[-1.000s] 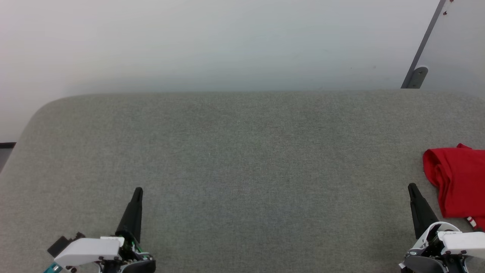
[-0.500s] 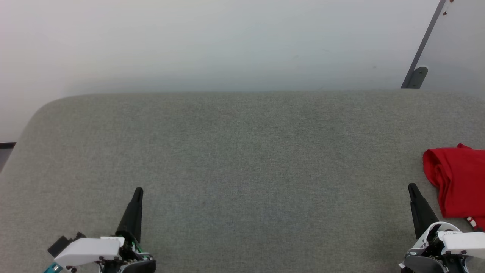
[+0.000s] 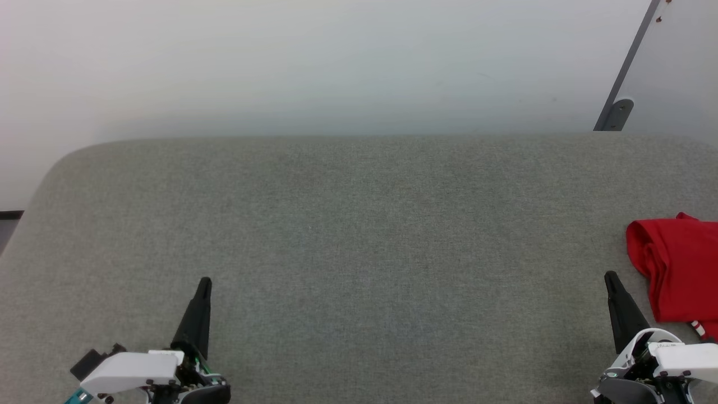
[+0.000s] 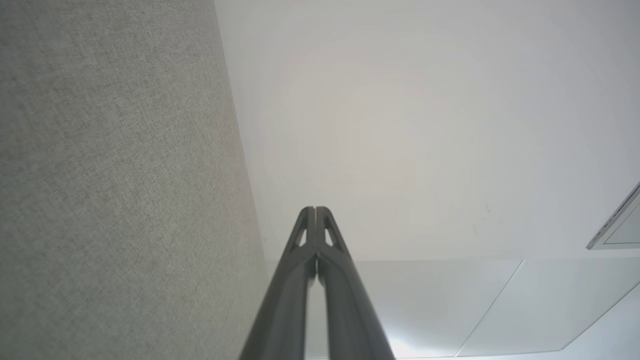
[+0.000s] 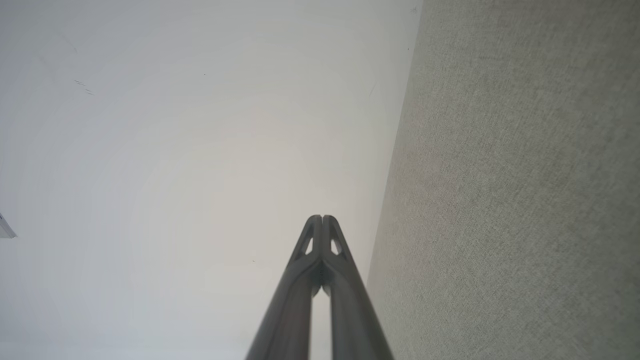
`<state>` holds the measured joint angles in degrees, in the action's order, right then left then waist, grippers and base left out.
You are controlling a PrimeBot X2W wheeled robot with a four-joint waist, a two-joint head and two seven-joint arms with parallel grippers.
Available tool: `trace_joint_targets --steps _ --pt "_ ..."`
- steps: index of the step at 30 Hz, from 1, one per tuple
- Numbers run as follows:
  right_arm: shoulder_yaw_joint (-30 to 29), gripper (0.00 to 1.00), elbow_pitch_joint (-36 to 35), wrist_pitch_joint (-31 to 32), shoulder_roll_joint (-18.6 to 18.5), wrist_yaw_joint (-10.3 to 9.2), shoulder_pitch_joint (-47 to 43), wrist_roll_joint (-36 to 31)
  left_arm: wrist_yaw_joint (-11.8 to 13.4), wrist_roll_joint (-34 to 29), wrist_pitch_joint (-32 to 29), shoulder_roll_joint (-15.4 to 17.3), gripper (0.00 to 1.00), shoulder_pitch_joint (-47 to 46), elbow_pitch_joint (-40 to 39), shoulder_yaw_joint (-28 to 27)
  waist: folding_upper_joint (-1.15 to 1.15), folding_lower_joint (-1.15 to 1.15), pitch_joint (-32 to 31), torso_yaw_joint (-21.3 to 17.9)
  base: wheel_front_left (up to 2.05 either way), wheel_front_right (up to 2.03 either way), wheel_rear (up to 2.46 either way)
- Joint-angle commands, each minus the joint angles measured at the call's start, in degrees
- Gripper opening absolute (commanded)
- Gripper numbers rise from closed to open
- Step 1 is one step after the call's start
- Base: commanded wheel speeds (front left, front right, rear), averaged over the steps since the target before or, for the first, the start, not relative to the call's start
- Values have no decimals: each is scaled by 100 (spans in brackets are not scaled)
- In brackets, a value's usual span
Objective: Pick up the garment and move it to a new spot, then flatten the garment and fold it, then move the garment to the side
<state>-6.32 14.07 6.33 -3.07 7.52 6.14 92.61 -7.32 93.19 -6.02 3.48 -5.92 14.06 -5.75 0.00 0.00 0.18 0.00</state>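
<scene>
Both pairs of jaws are pressed together, tip against tip, with nothing between them.

A grey fabric surface point(image 3: 359, 235) spreads across the head view, its far left corner rounded, with a pale wall point(image 3: 314, 62) behind it. In the wrist views the same fabric runs down one side and the wall takes up the other.

The garment point(image 3: 676, 269) lies folded on the surface at its right edge, cut off by the frame. The part in view is plain red and runs longer from far to near than across. Its left side is rolled into a thick fold that faces the middle of the surface. A scrap of white-and-red trim point(image 3: 697, 326) peeks out at its near end. No writing can be read on it.

The right gripper point(image 3: 610, 276) sits at the lower right, its fingers pointing away from the robot, just beside the garment's rolled side but not touching it. The left gripper point(image 3: 205, 282) sits at the lower left, well apart from the garment, over bare fabric.
</scene>
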Motion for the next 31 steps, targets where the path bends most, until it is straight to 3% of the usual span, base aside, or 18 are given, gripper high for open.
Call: trace_joint_targets --steps 1,31 --pt "-9 0 3 25 20 -6 18 -7 -30 -38 -8 -13 0 -56 9 -15 0 0 0 0 0 0 0" --pt "-18 0 4 31 28 -6 20 -20 -30 -48 -36 -31 0 -59 9 -41 0 0 0 0 0 0 0"
